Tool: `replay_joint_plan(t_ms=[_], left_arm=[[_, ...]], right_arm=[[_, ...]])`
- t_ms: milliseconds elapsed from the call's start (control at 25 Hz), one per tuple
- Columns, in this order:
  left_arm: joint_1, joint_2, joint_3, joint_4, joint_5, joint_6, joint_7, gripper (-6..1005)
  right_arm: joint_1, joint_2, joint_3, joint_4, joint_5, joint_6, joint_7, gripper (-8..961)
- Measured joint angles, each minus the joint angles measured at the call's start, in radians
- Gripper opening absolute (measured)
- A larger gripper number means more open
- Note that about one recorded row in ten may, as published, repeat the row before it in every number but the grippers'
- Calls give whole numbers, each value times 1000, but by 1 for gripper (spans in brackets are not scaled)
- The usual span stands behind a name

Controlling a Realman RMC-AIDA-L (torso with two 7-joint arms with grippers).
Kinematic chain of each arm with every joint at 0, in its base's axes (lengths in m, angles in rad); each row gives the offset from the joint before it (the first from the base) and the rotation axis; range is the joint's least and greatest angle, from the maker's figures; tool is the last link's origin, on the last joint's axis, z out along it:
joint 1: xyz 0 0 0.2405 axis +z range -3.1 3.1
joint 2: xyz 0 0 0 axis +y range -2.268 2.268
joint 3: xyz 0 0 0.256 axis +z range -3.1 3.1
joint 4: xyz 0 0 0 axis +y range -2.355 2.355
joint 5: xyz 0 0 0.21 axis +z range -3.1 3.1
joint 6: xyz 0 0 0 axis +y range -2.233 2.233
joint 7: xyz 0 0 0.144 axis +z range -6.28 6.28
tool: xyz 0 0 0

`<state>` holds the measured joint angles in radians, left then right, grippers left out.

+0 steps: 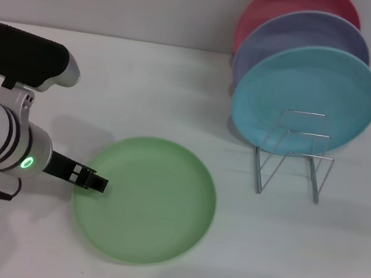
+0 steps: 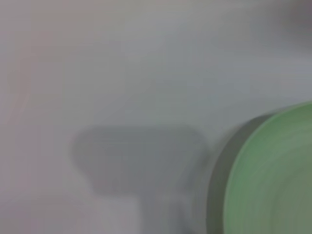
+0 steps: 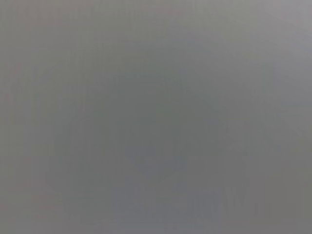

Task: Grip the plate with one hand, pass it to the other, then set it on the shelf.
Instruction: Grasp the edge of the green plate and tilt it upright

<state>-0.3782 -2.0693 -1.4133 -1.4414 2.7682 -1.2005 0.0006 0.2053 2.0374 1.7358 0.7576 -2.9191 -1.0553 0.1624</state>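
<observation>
We see the round light-green plastic plate flat on the white table; the left black two-finger gripper sits at its left rim, whether pinching it we cannot tell; the right gripper is unseen; three plates stand in one wire rack.

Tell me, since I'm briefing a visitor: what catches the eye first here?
The light-green plate lies flat on the white table, with the left gripper at its left rim. To the right, a wire rack holds the turquoise plate, lavender plate and pink plate on edge.
</observation>
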Motion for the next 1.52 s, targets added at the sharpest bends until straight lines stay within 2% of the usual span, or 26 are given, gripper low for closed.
replay_joint_plan(t_ms=[320, 760, 920, 1400, 1520], left_arm=[[-30, 0, -1, 34, -5, -6, -12, 719], [-33, 5, -12, 44, -26, -21, -13, 705], [-37, 4, -13, 47, -25, -20, -15, 510], [-36, 3, -13, 31, -20, -2, -20, 89], [-28, 4, -13, 12, -19, 15, -17, 81]], right_arm=[[2, -1, 1, 0, 0, 6, -9, 572], [4, -6, 2, 0, 0, 10, -18, 571], [5, -7, 1, 0, 0, 11, -31, 569], [1, -4, 1, 1, 0, 9, -33, 556], [-1, -3, 1, 5, 0, 6, -33, 553]])
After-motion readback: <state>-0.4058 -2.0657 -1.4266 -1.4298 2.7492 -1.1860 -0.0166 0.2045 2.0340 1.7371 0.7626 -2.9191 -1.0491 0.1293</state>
